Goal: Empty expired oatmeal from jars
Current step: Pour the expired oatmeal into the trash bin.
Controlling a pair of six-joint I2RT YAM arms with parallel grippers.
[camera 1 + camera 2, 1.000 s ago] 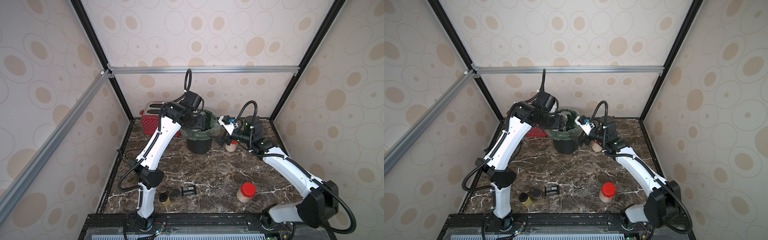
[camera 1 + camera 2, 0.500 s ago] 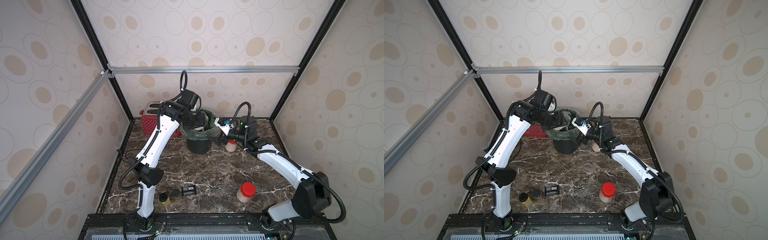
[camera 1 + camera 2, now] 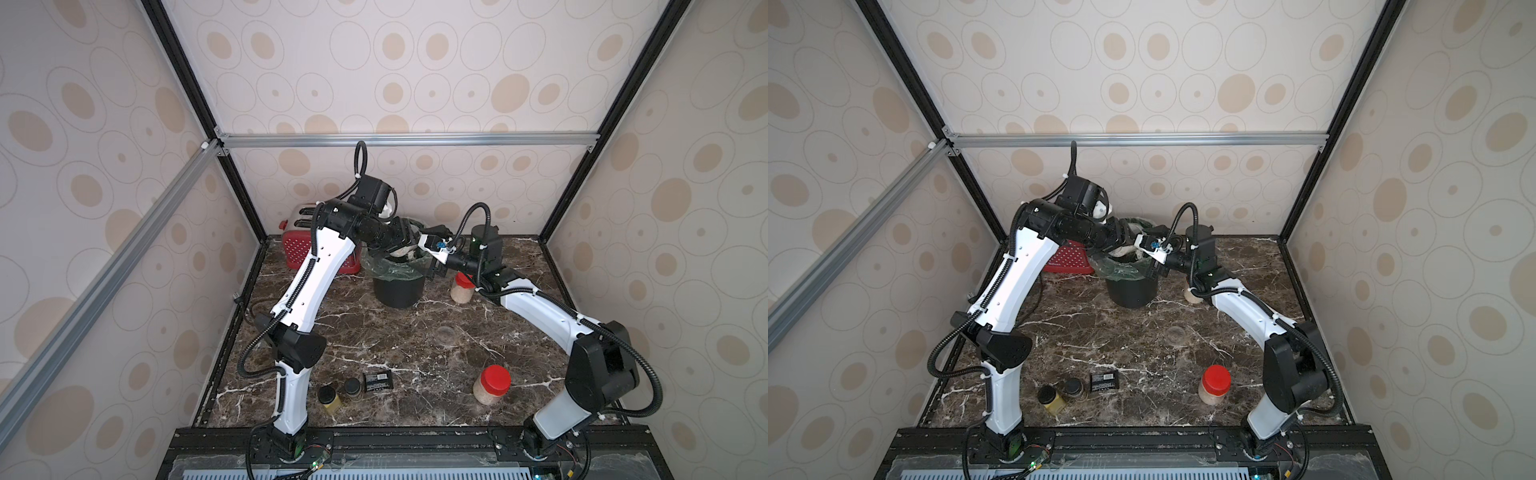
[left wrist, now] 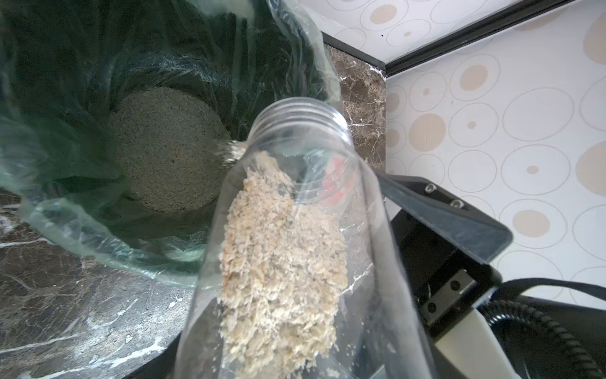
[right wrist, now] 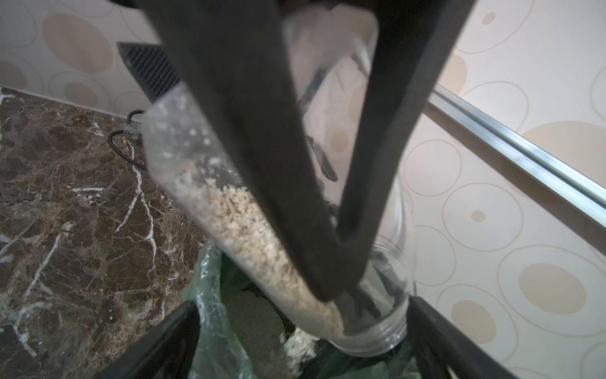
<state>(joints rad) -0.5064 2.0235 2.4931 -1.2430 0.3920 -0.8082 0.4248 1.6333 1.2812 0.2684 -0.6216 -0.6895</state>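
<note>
Over the last second the right arm (image 3: 540, 307) has stretched forward, its elbow drawing away from the front edge of the table (image 3: 415, 353). The right fingers (image 5: 157, 341) have left their place beside the rim of the bin (image 3: 399, 286) and moved in over it. They now stand wide apart on either side of the mouth of the open jar (image 4: 370, 262) tipped over the bin, with the standing jar behind them, under the wrist. The wrist of the left arm (image 3: 316, 270) has risen slightly.
</note>
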